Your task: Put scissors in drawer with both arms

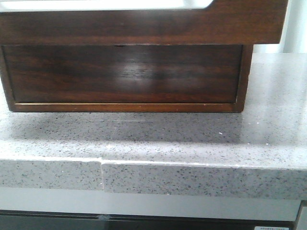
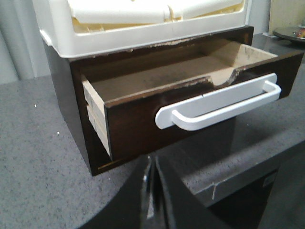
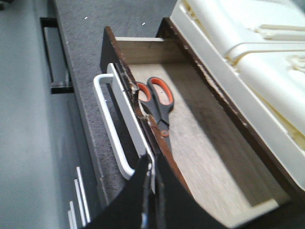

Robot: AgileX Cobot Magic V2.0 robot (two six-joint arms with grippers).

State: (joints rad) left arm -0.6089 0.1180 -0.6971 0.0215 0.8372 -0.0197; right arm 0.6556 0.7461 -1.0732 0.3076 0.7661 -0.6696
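Observation:
The scissors (image 3: 159,102), with grey handles and orange-lined loops, lie flat inside the open drawer (image 3: 205,148), close behind its front board. The drawer is dark brown wood with a white bar handle (image 3: 116,129). In the left wrist view the drawer (image 2: 157,78) is pulled out of the wooden chest (image 2: 66,81), and its handle (image 2: 224,102) faces me. My left gripper (image 2: 151,160) is shut and empty, low in front of the drawer front. My right gripper (image 3: 151,164) is shut, its tips right at the drawer front's top edge beside the handle. Neither gripper shows in the front view.
A white plastic tray (image 2: 95,36) sits on top of the chest and overhangs the drawer (image 3: 248,52). The chest's dark wood (image 1: 124,72) fills the front view, standing on a grey speckled counter (image 1: 153,139) with its front edge close. A dark cabinet handle (image 3: 52,57) lies below the counter.

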